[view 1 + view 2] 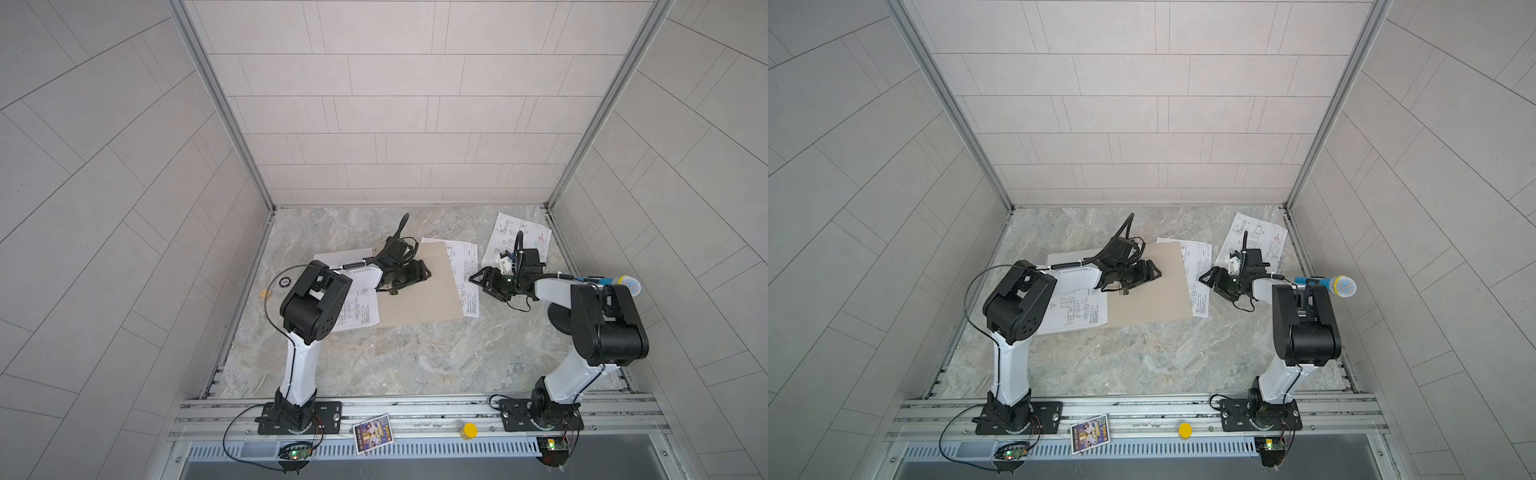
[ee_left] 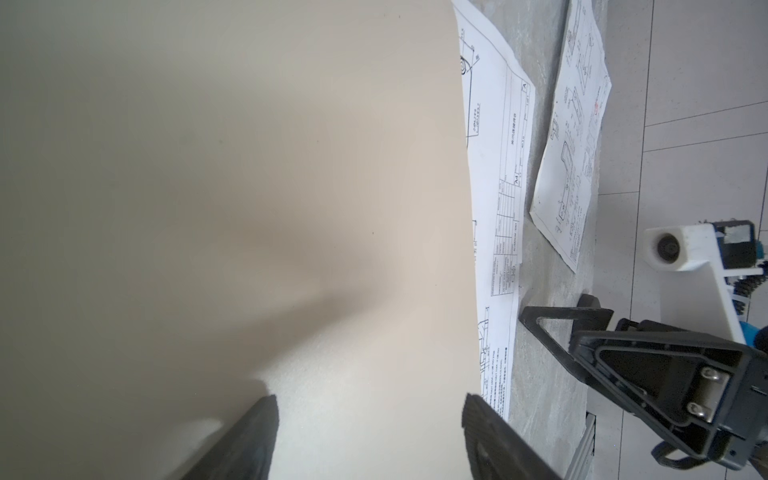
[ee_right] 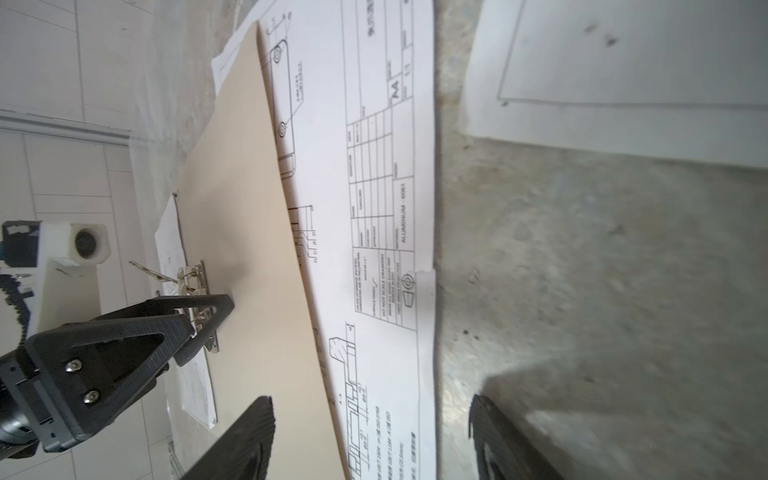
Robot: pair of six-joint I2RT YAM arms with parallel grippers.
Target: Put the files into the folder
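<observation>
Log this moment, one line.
left claw: open, over folder | right claw: open, by middle sheet | middle sheet: partly under folder

Found the tan cardboard folder [image 1: 419, 291] lying flat in the middle of the counter [image 1: 374, 361], silver ring clip [image 3: 202, 276] at its left edge. Saw three white sheets of black line drawings, all flat: the left sheet [image 1: 362, 312] touching the folder's clip side, the middle sheet [image 1: 466, 274] tucked partly under its right edge, the red-marked sheet [image 1: 521, 235] apart, near the far right corner.
</observation>
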